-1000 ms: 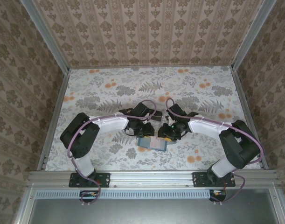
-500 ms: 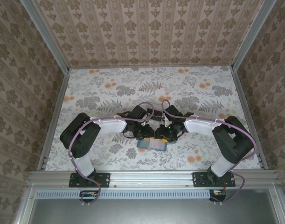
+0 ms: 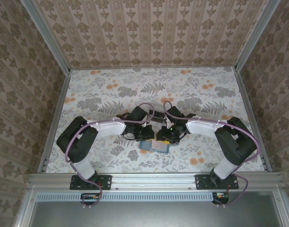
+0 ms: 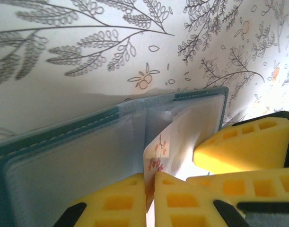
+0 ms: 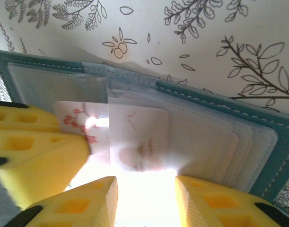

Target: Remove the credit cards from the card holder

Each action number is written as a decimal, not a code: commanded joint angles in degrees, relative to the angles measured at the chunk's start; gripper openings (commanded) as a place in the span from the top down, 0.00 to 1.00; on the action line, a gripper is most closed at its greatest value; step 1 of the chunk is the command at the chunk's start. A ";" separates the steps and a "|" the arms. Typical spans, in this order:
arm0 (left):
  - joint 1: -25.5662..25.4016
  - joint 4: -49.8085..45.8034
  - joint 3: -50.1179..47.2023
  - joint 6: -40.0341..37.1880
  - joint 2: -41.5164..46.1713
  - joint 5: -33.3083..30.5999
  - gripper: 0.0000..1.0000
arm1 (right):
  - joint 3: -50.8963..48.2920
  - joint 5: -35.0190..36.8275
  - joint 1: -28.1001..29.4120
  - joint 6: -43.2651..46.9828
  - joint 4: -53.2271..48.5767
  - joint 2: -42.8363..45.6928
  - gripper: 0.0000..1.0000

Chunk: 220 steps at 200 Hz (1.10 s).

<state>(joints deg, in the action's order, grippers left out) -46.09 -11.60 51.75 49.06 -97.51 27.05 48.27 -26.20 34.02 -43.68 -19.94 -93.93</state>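
My left fingers (image 4: 111, 205) pinch a pale card (image 4: 157, 151) by its free edge, partly out of the open card holder (image 4: 64, 156) on the tabletop (image 4: 87, 94). My right fingers (image 5: 94, 203) are spread over the next card (image 5: 139, 137). I'd judge the cards light, stiff and slippery.

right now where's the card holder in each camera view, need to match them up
Top external: card holder low centre on the table.
Left wrist: card holder opened, lower left to centre, teal edge rising rightward.
Right wrist: card holder across the upper half, edge sloping down to the right.
Shared landmark: the blossom-print card poking out beside the spine in both wrist views.
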 commanded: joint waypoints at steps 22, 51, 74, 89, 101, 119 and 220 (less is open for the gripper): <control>0.12 -11.85 3.22 -5.04 1.05 -5.53 0.91 | 0.50 4.38 0.20 0.88 -5.54 -0.02 0.61; -0.17 -16.15 5.39 -6.54 1.33 -8.21 0.91 | 0.51 4.40 0.26 0.88 -5.59 0.12 0.61; -0.47 -20.44 7.77 -8.17 1.14 -11.09 0.91 | 0.51 4.31 0.23 0.88 -5.54 0.13 0.61; -0.65 -22.14 8.78 -8.92 0.80 -12.15 0.91 | 0.44 4.30 0.25 0.88 -5.54 0.10 0.61; -0.83 -22.73 9.40 -9.24 0.59 -12.28 0.91 | 0.51 4.23 0.26 0.97 -5.54 0.15 0.61; -1.44 -23.79 10.63 -9.55 -0.07 -12.96 0.90 | 0.51 4.16 0.25 0.96 -5.62 0.14 0.61; -5.86 -21.81 14.85 -7.58 -2.25 -9.54 0.80 | 0.28 4.21 0.28 0.88 -5.46 0.41 0.61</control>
<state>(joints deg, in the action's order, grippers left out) -50.98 -33.36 65.04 40.32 -99.07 16.21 48.73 -25.19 34.02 -43.46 -21.41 -93.86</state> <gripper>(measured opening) 0.194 0.387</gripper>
